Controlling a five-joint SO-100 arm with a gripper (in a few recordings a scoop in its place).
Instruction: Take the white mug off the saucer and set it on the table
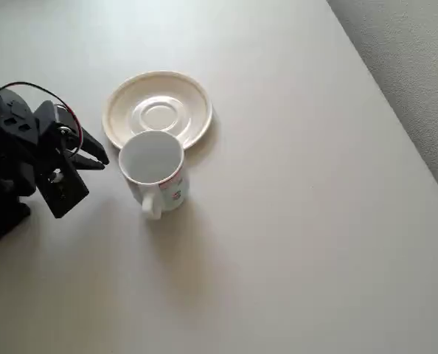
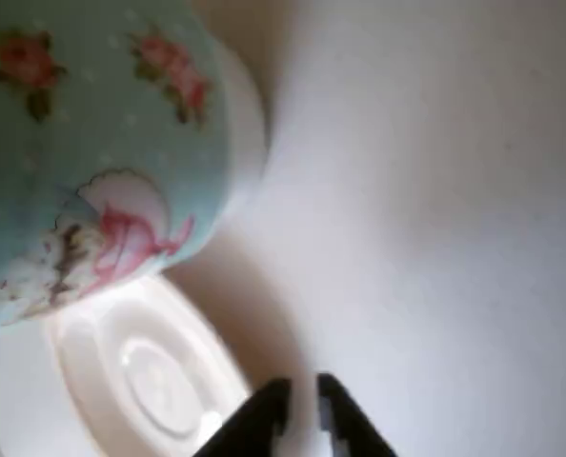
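Overhead view: the small white ceramic mug (image 1: 154, 167) with a loop handle and thin red rim line stands upright on the plain off-white tabletop (image 1: 300, 221), mouth up, handle toward the lower picture edge. Its upper edge overlaps the lower rim of the round cream-white ceramic saucer (image 1: 158, 109) as seen from above; whether the two touch cannot be told. The saucer's central well is bare.

The black two-finger tool (image 1: 101, 157) sits just left of the mug, tips pointing at its side, apart from it. In the wrist view the tool (image 2: 302, 405) shows its tips narrowly parted with nothing between them.

Wrist view: the mug (image 2: 92, 143) bears pink floral prints; the saucer (image 2: 140, 381) lies below it in the picture.

Grey textured carpet (image 1: 418, 66) borders the tabletop at upper right.
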